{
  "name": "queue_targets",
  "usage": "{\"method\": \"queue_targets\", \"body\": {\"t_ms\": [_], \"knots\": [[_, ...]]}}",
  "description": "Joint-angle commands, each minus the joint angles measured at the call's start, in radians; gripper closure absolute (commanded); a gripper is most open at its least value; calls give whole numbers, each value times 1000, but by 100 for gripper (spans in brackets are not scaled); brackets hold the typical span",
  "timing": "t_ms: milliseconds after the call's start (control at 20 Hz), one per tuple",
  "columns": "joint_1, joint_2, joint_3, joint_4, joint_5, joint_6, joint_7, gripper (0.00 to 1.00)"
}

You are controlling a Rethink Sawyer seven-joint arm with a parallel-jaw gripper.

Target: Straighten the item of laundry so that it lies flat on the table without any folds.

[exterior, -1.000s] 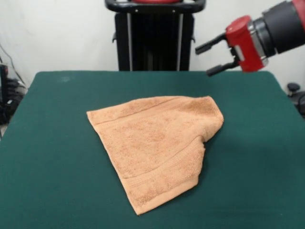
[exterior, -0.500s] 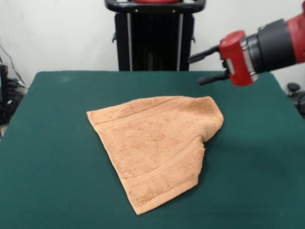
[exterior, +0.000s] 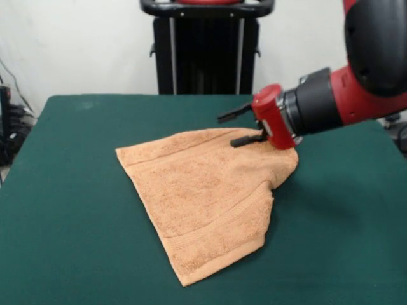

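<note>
Towel point(exterior: 206, 197): mid-table, folded over itself, a ribbed band showing along its 5 o'clock edge.
Table point(exterior: 70, 210): dark green cloth, far bigger than the towel.
Gripper point(exterior: 233, 129): at the towel's 1 o'clock corner, lying sideways, jaws apart and empty.

We are logging a pale wall point(exterior: 82, 44) running behind the scene. We are also seeing dark equipment with trailing cables point(exterior: 11, 124) sitting at the left edge, and a small black caster-like object point(exterior: 392, 118) showing at the right edge.
</note>
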Motion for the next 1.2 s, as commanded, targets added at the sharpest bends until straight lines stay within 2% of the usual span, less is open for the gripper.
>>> {"method": "queue_targets", "body": {"t_ms": [50, 250, 450, 650, 800, 1200], "knots": [[10, 58, 32, 64, 38, -152, 210, 0], [40, 81, 40, 41, 85, -127, 270, 0], [41, 67, 56, 46, 147, -129, 282, 0], [59, 81, 67, 2, 211, -103, 303, 0], [55, 91, 83, -12, 271, -120, 309, 0], [62, 120, 87, -41, 362, -179, 340, 0]]}}
